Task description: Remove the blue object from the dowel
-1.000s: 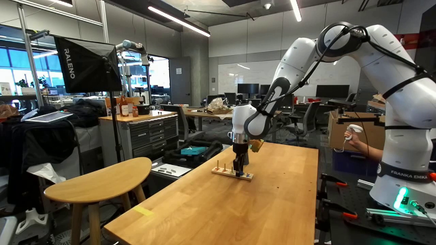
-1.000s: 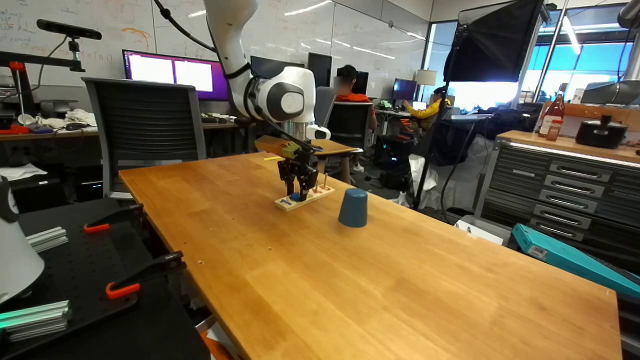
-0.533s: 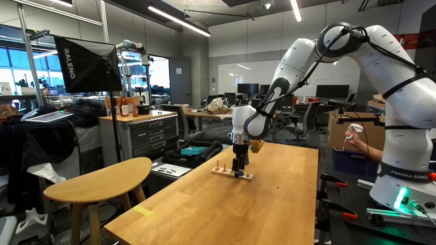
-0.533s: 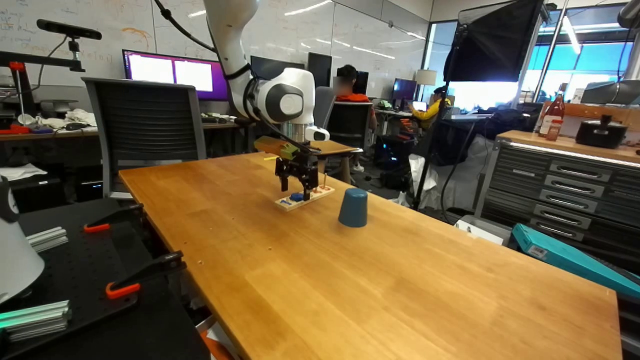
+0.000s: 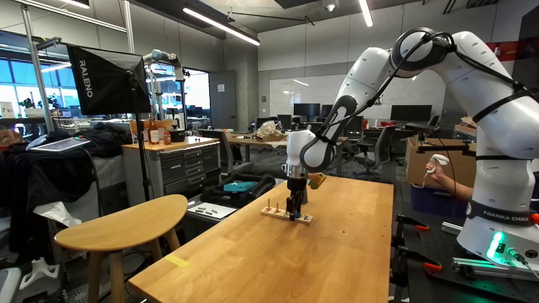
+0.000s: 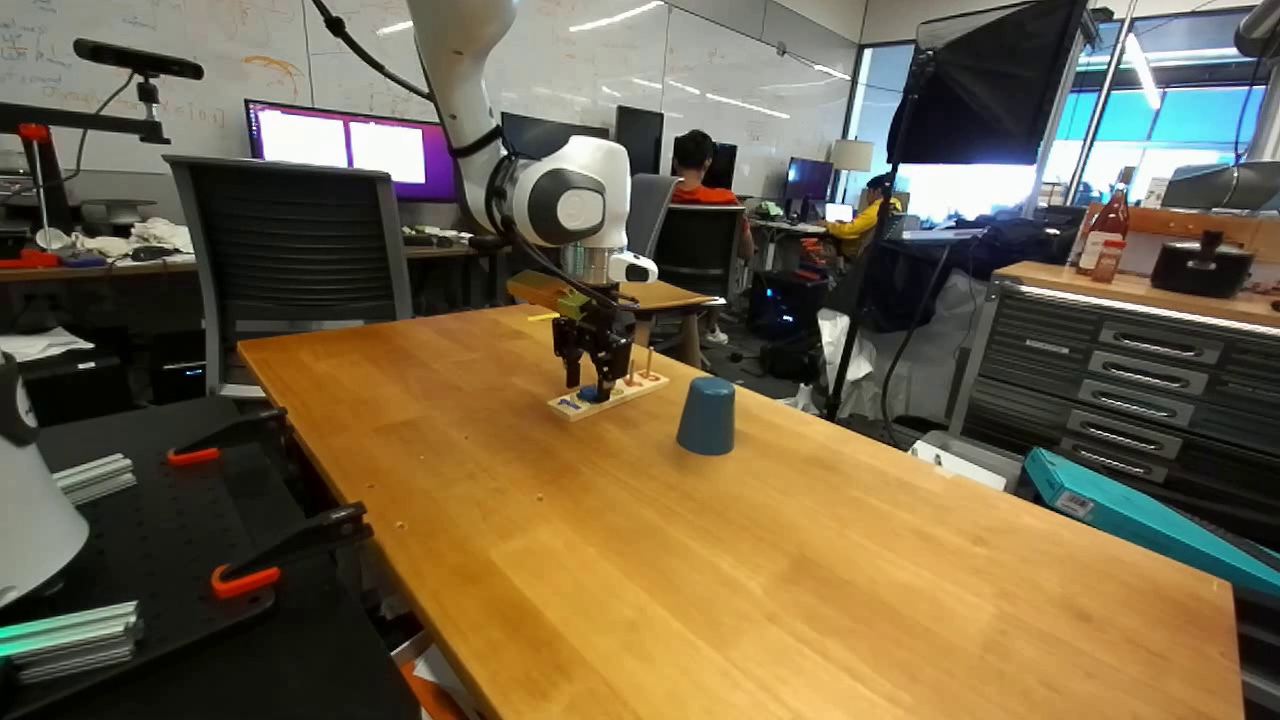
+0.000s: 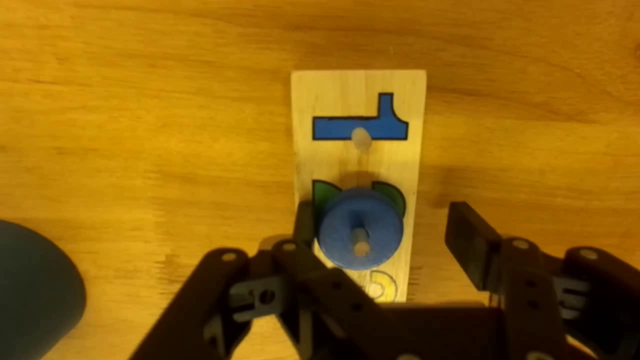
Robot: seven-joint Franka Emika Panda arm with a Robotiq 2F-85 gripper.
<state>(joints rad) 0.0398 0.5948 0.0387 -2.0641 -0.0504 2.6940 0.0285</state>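
The blue object is a round blue piece (image 7: 360, 215) threaded on the dowel (image 7: 361, 245); the dowel's tip stands out of its top. The dowel belongs to a pale wooden strip base (image 7: 360, 82) with painted numbers. The blue piece also shows in both exterior views (image 5: 298, 215) (image 6: 589, 395). My gripper (image 7: 382, 232) is open around the piece. In the wrist view its left finger is close beside the piece, touching or nearly so, and its right finger stands clear with a gap. The gripper also shows low over the base in both exterior views (image 5: 293, 212) (image 6: 588, 386).
A grey-blue cup (image 6: 707, 416) stands upside down on the wooden table (image 6: 800, 560) beside the base; it also shows at the left edge of the wrist view (image 7: 35, 295). An uncovered peg (image 7: 361, 137) stands on the blue 1. More thin pegs (image 5: 268, 203) stand along the base.
The fingers spread wider between the first and second moments, and are now somewhat closer together. The strip base has shifted very slightly. The blue piece is still on its dowel.
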